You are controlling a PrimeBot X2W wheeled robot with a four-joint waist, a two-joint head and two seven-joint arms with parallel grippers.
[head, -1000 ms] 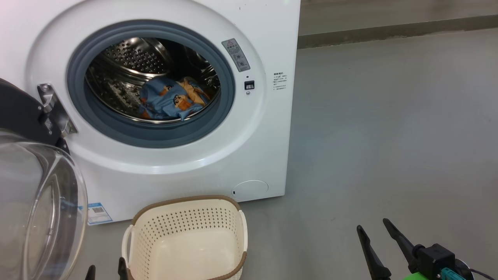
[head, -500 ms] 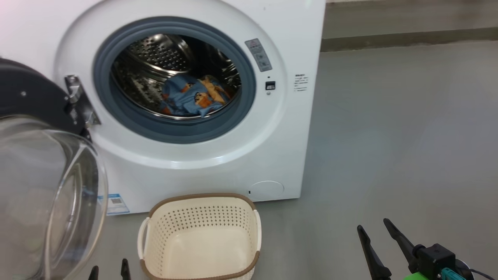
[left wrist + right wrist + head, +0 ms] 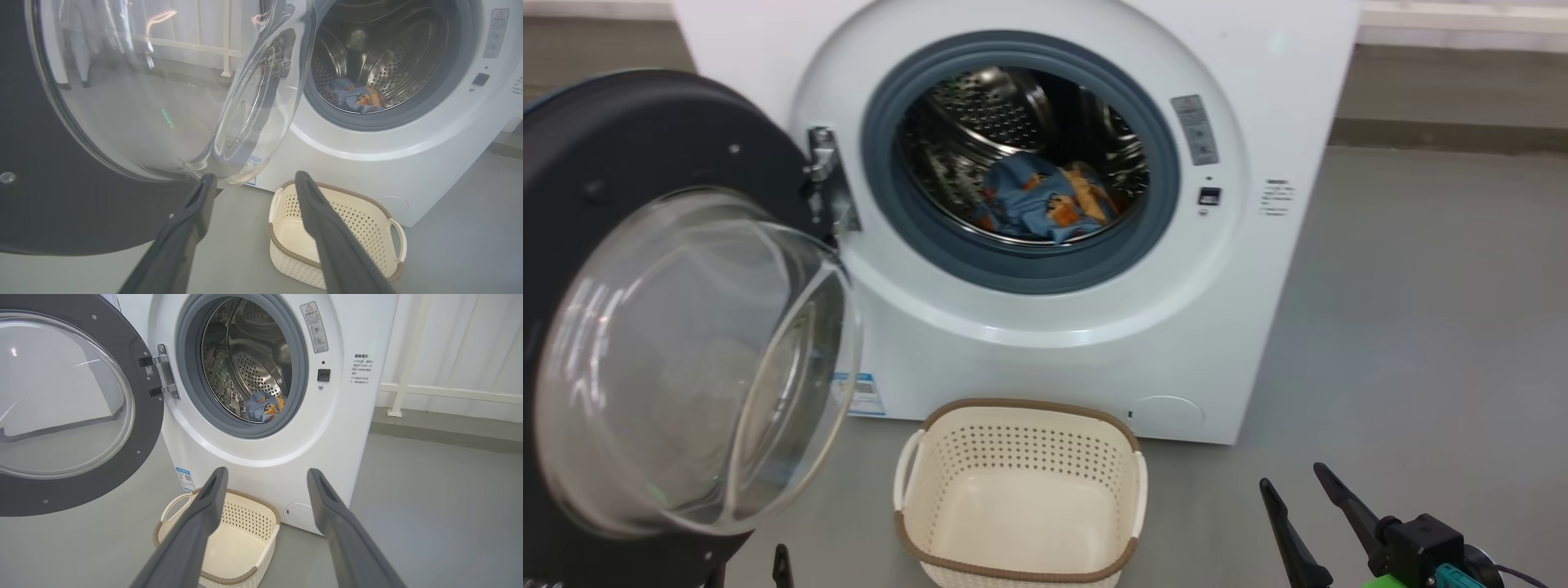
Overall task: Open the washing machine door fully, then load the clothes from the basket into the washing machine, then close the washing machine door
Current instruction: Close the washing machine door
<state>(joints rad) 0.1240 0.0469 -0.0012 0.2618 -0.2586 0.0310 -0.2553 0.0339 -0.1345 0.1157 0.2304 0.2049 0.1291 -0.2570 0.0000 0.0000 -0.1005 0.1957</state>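
**Item 1, position.** The washing machine door [image 3: 645, 147] stands swung out to the left on its hinge [image 3: 829, 175]. Its inner face is toward the head camera and its glass bowl [image 3: 686, 359] bulges forward. The washing machine [image 3: 1045, 359] sits on the grey floor [image 3: 1421, 327].

**Item 2, containers.** The steel drum [image 3: 980, 106] holds the clothes [image 3: 1045, 204], 1 crumpled light blue printed garment lying at the bottom, inside the grey gasket [image 3: 1013, 265]. The basket [image 3: 1029, 406] stands on the floor just in front of the machine, below the opening, and holds nothing. Judgement: loading looks complete, and closing the door is the step outstanding.

**Item 3, tools.** The left tool [image 3: 254, 176] is spread wide and holds nothing. Its fingertips sit just below the bowl, near the door's lower black rim [image 3: 61, 212]; contact cannot be determined. The right tool [image 3: 266, 471] is likewise wide and unladen, well apart from the door, pointing toward the machine front.

**Item 4, handling.**
- The door is rigid, probably weighty, and swings only about its hinge.
- The bowl looks smooth, slippery and breakable, so it is not a contact surface.
- Recommended contact is the black rim on the edge farthest from the hinge, pushed flat rather than pinched.
- Closure likely needs a firm final press.
- The garment is soft and light. It lies clear of the gasket, so trapping looks unlikely.
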